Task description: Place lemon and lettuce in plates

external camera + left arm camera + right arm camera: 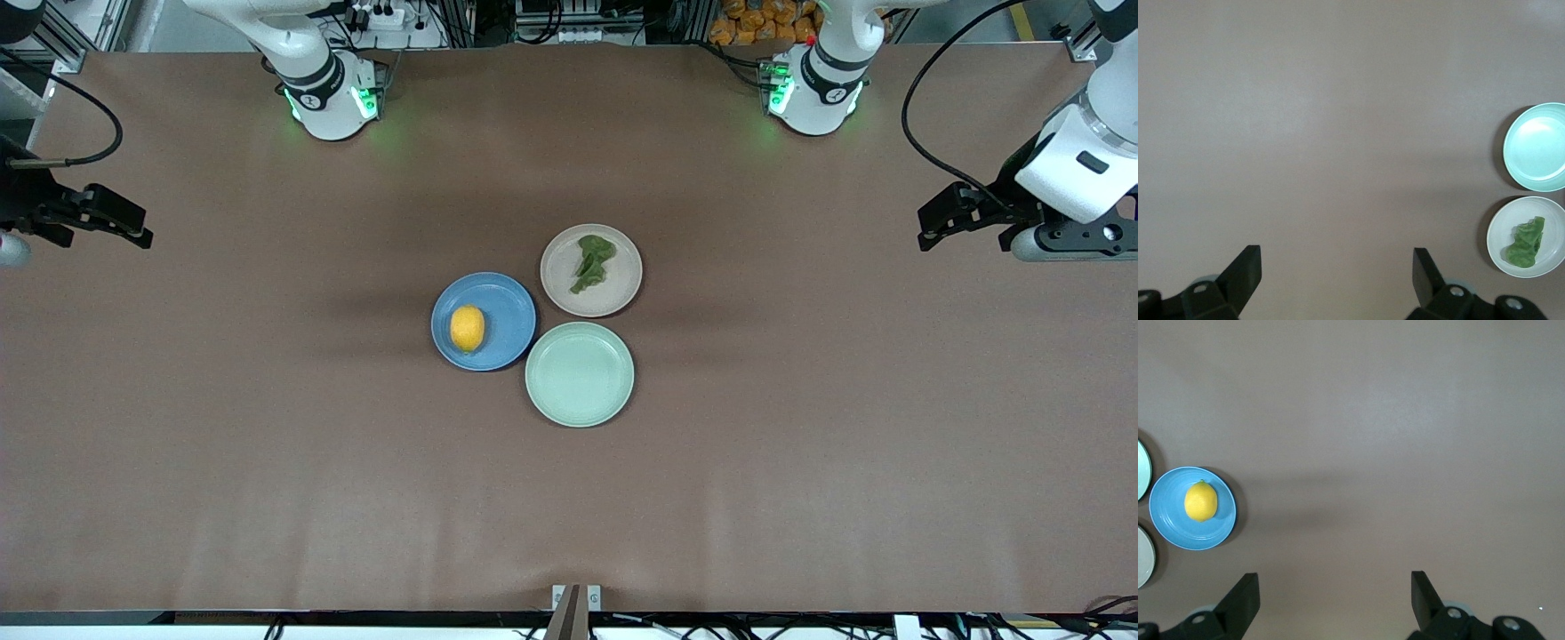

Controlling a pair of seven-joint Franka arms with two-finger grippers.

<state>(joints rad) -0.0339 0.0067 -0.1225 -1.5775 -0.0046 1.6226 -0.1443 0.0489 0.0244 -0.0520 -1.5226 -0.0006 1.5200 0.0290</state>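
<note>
Lemon (468,328) in blue plate (507,307), lettuce (592,261) in beige plate (613,293), mid tabletop. Left gripper (929,234) & right gripper (133,229) wait at tabletop ends, jaws apart, empty. Task looks done; keep arms clear

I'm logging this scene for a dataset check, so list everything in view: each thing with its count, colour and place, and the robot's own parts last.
lemon: one, yellow-orange, lying in the blue plate.
lettuce: one leaf, dark green, lying in the beige-pink plate.
blue plate: one, blue, mid-table, toward the right arm's end of the cluster.
beige-pink plate: one, pale beige-pink, farthest of the three plates from the front camera.
mint-green plate: one, pale mint green, nothing in it, nearest the front camera.
table: one, brown.
left gripper: one, black, open, holding nothing, waiting over the left arm's end of the table.
right gripper: one, black, open, holding nothing, waiting over the right arm's end.
</note>
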